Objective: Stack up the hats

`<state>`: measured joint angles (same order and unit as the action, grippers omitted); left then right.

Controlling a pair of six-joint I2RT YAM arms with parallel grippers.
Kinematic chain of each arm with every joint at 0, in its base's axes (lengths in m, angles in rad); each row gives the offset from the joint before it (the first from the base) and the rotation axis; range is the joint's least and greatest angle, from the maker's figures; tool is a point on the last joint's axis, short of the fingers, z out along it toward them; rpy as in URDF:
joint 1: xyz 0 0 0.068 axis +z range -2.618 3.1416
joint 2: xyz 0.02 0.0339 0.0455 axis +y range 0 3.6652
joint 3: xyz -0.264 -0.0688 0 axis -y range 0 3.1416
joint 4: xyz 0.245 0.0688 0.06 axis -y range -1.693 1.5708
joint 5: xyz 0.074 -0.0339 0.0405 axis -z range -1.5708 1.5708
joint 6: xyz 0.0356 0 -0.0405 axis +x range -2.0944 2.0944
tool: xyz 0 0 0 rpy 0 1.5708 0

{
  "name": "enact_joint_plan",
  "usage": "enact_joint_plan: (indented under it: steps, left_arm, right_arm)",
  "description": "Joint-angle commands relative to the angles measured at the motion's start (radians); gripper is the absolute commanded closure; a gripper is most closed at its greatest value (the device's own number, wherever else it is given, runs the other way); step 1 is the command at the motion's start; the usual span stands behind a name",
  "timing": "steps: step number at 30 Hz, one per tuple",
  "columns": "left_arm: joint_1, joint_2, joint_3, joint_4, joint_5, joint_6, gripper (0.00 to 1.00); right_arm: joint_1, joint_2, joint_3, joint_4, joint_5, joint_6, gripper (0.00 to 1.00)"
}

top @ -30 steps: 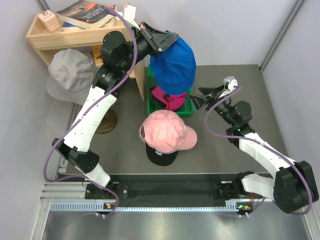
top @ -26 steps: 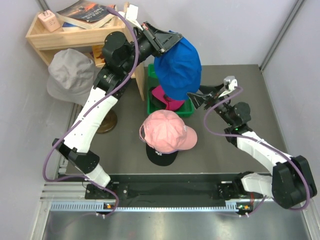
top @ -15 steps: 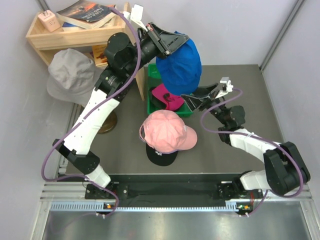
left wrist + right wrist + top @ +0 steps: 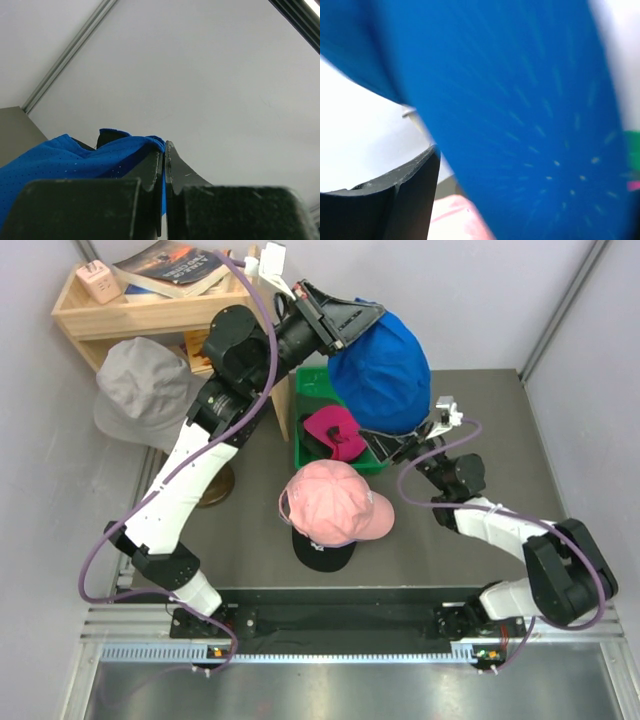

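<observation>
Handover of the blue cap (image 4: pixel 385 375), by the look of it. Far left, a pale grey hat (image 4: pixel 140 385) is sitting on a stand, out of play.

Left end effector (image 4: pixel 372 315) is pinching the blue cap by one edge, jaws closed flat on the fabric. It is holding the cap high over the back of the tabletop (image 4: pixel 450 570), so the crown is hanging above the green bin (image 4: pixel 312 390) with the magenta cap (image 4: pixel 335 430) inside.

In front of the bin, the pink cap (image 4: pixel 330 502) is sitting on the black cap (image 4: pixel 322 552); probably the stack it's heading for.

Right end effector (image 4: pixel 392 443) is reaching in under the blue cap's lower right edge. In its wrist view, blue fabric is filling the frame just beside one finger (image 4: pixel 385 200). Can't tell how wide it is standing, but it is not gripping anything yet.

To do this well, right should be getting a firm bite on the cap's edge before left is letting go. After that, crown over crown, brims lined up, without dragging the pink cap off.
</observation>
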<state>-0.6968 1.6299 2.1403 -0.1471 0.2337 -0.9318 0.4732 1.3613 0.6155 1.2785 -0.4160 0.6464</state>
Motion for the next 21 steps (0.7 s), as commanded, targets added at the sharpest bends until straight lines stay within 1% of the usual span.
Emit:
enact_joint_plan:
  steps: [1,5,6,8,9,10,13,14,16,17,18,19,20,21]
  left_arm:
    - [-0.004,-0.053,-0.011,0.021,-0.039,0.017,1.0]
    - [-0.003,-0.074,-0.04,0.003,-0.098,0.031,1.0]
    - [-0.004,-0.079,-0.046,0.0,-0.109,0.034,1.0]
    - [-0.004,-0.081,-0.049,-0.008,-0.126,0.037,1.0]
    - [-0.004,-0.082,-0.049,-0.008,-0.129,0.042,1.0]
    - [-0.004,-0.082,-0.048,-0.009,-0.132,0.047,1.0]
    - [-0.003,-0.087,-0.051,-0.025,-0.163,0.062,1.0]
    - [-0.004,-0.09,-0.054,-0.043,-0.175,0.07,1.0]
    - [-0.004,-0.106,-0.072,-0.054,-0.212,0.094,1.0]
    - [-0.004,-0.114,-0.083,-0.055,-0.221,0.103,1.0]
    - [-0.004,-0.122,-0.097,-0.058,-0.262,0.119,1.0]
    - [-0.004,-0.143,-0.127,-0.062,-0.278,0.126,1.0]
    - [-0.004,-0.156,-0.144,-0.065,-0.301,0.136,1.0]
    - [-0.003,-0.168,-0.163,-0.074,-0.321,0.158,1.0]
  right_arm:
    - [0.01,-0.102,0.013,0.179,0.042,-0.043,0.43]
    - [0.01,-0.174,0.015,0.119,0.059,-0.077,0.46]
    - [0.01,-0.188,0.018,0.099,0.056,-0.086,0.5]
    - [0.01,-0.215,0.024,0.044,0.03,-0.09,0.55]
    - [0.008,-0.218,0.03,0.032,0.017,-0.085,0.6]
    - [0.01,-0.223,0.033,0.009,-0.004,-0.079,0.62]
    - [0.012,-0.219,0.039,-0.019,-0.049,-0.021,0.71]
    - [0.008,-0.217,0.041,-0.03,-0.061,0.011,0.76]
    - [0.01,-0.222,0.05,-0.066,-0.099,0.039,0.84]
    - [0.008,-0.225,0.064,-0.123,-0.113,0.064,0.93]
    - [0.01,-0.235,0.073,-0.161,-0.124,0.074,0.97]
    - [0.008,-0.238,0.087,-0.204,-0.144,0.081,0.99]
    - [0.005,-0.244,0.125,-0.267,-0.151,0.088,1.0]
    - [0.004,-0.26,0.148,-0.385,-0.156,0.093,1.0]
